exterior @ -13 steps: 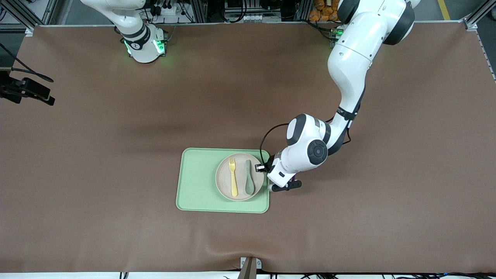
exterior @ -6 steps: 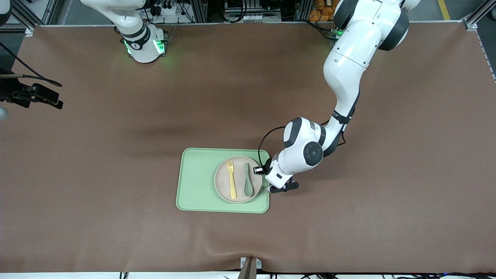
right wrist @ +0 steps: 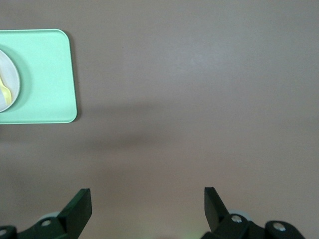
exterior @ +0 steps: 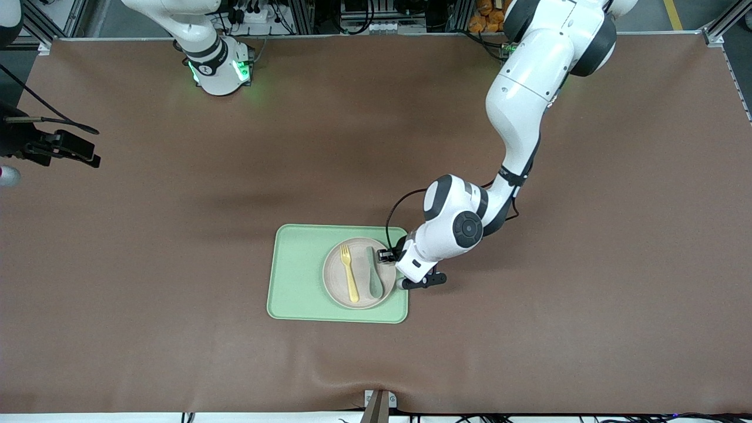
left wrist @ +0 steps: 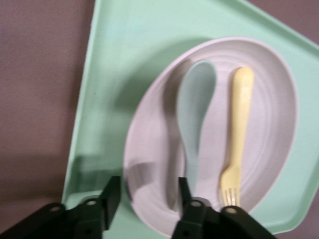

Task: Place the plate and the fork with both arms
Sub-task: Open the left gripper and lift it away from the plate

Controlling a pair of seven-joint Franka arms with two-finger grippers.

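The round pale plate (exterior: 336,288) lies on the light-green tray (exterior: 296,276), at the tray's end toward the left arm. On the plate lie the yellow fork (exterior: 349,273) and a grey-green spoon (exterior: 373,274), side by side. My left gripper (exterior: 399,276) is at the plate's rim on the side toward the left arm. In the left wrist view its jaws (left wrist: 148,183) stand apart, one on each side of the rim of the plate (left wrist: 269,124), gripping nothing. The fork (left wrist: 238,129) and spoon (left wrist: 193,114) lie just past them. My right gripper (right wrist: 148,194) hangs open high over bare table.
A brown mat (exterior: 529,329) covers the whole table. The right arm's black hand (exterior: 53,147) shows at the table's edge on the right arm's end. The tray (right wrist: 45,74) is small and distant in the right wrist view.
The left gripper has slid the plate a little toward the right arm's end, farther onto the tray, and its jaws have parted off the rim. The right hand drifted slightly.
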